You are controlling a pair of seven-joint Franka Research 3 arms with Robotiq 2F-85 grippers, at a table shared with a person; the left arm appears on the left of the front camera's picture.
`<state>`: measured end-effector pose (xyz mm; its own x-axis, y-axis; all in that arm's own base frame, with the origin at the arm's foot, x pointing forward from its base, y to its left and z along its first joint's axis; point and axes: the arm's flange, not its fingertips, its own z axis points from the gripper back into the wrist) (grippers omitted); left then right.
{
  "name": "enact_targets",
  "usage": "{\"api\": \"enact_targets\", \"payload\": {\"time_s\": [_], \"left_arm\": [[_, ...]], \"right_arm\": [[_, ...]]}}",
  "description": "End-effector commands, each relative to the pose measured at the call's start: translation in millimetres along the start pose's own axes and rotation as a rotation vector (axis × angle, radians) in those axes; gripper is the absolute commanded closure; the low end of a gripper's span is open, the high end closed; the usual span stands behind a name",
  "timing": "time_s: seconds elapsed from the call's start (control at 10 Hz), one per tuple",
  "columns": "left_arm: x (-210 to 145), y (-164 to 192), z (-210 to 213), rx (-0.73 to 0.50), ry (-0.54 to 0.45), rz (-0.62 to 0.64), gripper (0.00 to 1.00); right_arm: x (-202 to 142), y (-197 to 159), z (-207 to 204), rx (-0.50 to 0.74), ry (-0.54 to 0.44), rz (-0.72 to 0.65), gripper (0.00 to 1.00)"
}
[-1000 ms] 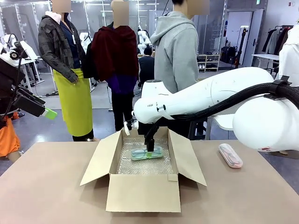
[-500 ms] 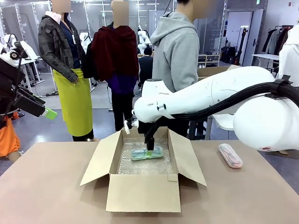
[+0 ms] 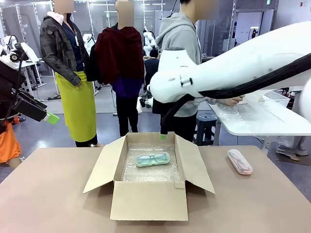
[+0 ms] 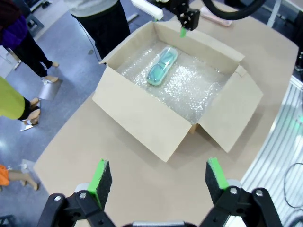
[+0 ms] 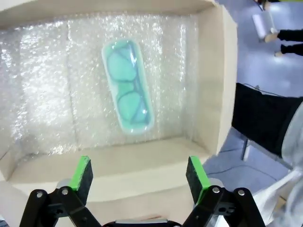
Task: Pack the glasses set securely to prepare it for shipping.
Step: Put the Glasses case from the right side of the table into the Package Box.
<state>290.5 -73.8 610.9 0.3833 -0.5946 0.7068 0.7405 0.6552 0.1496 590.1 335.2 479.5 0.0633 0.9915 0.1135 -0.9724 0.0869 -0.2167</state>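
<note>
Right end effector [image 5: 138, 170]: is hovering above the box's far wall, jaws standing wide, gripping nothing.
Left end effector [image 4: 157, 177]: is hanging well above the tabletop [image 3: 48, 194], off to the box's left, also wide and empty.
Mint-green case [image 5: 128, 85]: is lying flat on the bubble-wrap lining [image 5: 47, 94] inside the cardboard box [image 3: 148, 200], nearer the far wall.
Pale pink case [image 3: 239, 161]: is resting on the tabletop right of the box, well apart from it.
Progress: seemingly halfway, with one case sitting packed, the pink one waiting outside and the flaps standing open.
Axis: the green case's length is running left-right along the far wall, lenses facing up; the pink one's is slanting far-left to near-right.
</note>
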Motion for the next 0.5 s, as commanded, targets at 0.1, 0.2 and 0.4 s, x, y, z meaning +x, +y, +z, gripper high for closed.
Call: {"api": "enact_targets", "payload": {"time_s": [0.1,0.2,0.4], "left_arm": [[-0.5,-0.4,0.7,-0.001,-0.003,-0.001,0.00],[-0.5,-0.4,0.7,-0.001,-0.003,-0.001,0.00],[-0.5,-0.4,0.7,-0.001,-0.003,-0.001,0.00]], "right_arm": [[-42.7,44.8,12.0,-0.053,-0.031,-0.122,0.00],[-62.9,54.1,22.1,-0.067,-0.038,-0.173,0.00],[-124.5,81.4,48.6,-0.107,-0.096,-0.371,0.00]]}}
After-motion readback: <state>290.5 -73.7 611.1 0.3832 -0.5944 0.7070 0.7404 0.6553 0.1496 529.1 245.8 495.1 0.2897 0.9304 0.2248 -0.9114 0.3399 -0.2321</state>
